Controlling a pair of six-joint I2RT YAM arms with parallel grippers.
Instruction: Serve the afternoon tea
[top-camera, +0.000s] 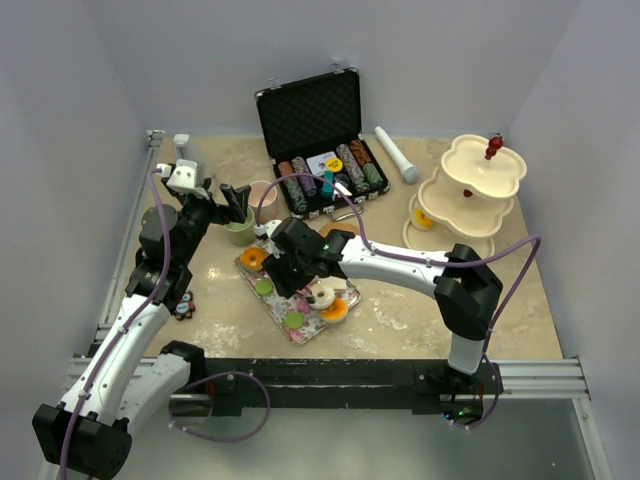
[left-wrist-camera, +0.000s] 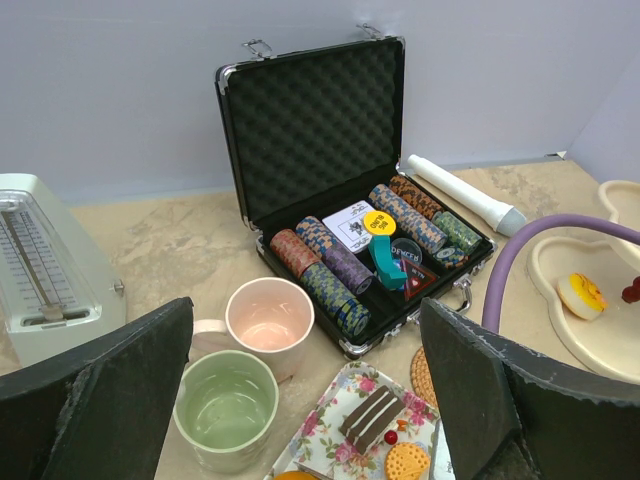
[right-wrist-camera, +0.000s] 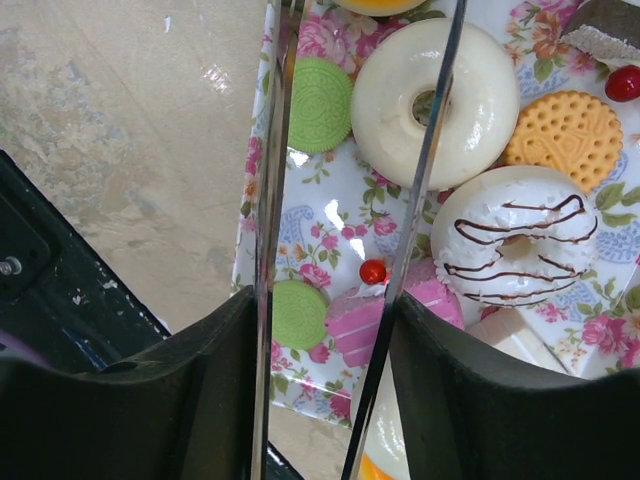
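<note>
Right end effector (top-camera: 287, 270) low over the floral tray (right-wrist-camera: 322, 215), its metal tongs parted either side of the pink cake slice (right-wrist-camera: 355, 322), gap showing on one side | left end effector (top-camera: 237, 203) spread wide above the green cup (left-wrist-camera: 225, 405), pink cup (left-wrist-camera: 268, 318) just beside | three-tier stand (top-camera: 470, 190) at the desk's (top-camera: 400, 310) far right

White arms (top-camera: 395, 265), black joints (top-camera: 470, 300), purple cables (left-wrist-camera: 590, 225), dark fingers (left-wrist-camera: 110, 400), tips included

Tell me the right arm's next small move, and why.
Probably close the right gripper on the pink cake: the metal tongs it holds straddle that cake on the tray, jaws apart, no cake gripped yet.
</note>
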